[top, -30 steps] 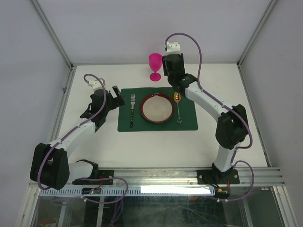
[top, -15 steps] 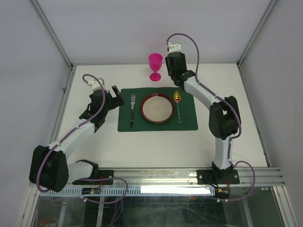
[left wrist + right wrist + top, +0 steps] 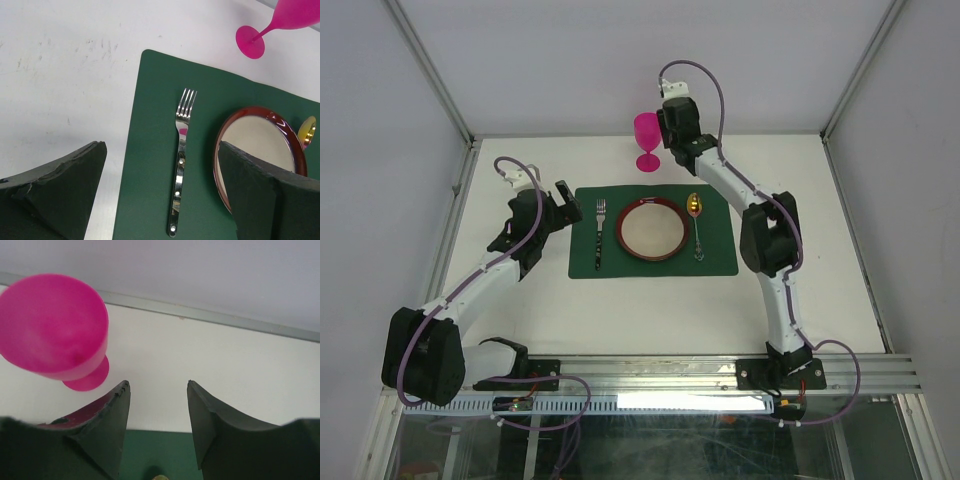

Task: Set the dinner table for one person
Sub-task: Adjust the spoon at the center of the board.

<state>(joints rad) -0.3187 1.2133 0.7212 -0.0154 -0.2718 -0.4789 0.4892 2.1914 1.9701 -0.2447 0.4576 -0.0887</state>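
The dinner table [image 3: 650,305] fills the middle of the overhead view. Left of the green placemat [image 3: 720,255], the left gripper [image 3: 161,145] hangs spread wide, empty. At upper centre the right gripper [image 3: 157,385] stands partly open, empty, just beside the pink goblet [image 3: 52,325].

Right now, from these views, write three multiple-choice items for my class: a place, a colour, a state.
1. The fork lies: A) left of the plate B) right of it C) on it
2. The goblet is: A) blue B) pink C) clear
3. The left tool is: A) shut on the fork B) open, empty C) shut on the goblet
Answers: 1 A: it lies beside the plate's left rim. 2 B: bowl and foot are pink. 3 B: its fingers stand wide apart, holding nothing.
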